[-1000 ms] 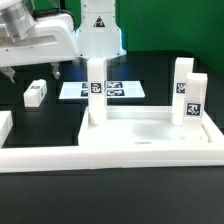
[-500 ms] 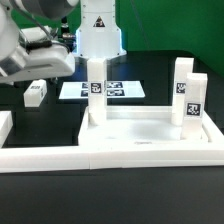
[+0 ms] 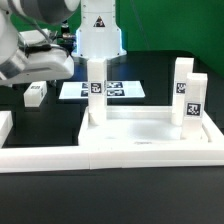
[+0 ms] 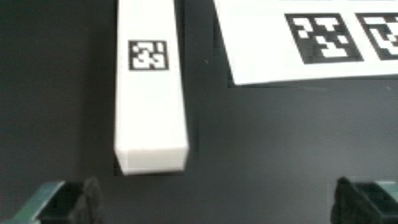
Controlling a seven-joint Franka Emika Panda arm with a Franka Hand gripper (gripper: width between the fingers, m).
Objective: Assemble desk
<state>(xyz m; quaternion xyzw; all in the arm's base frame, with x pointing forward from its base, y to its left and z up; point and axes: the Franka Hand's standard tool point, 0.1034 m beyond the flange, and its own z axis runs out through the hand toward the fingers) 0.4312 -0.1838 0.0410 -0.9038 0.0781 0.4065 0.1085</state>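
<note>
End effector [image 4: 217, 200] spread above leg block [image 4: 151, 90]

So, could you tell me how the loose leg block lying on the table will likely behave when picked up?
The leg block looks like rigid plastic, so it probably won't flex. Its square, flat sides suggest it won't roll. The smooth white faces may be a bit slippery, so the open claw should grip squarely.
</note>
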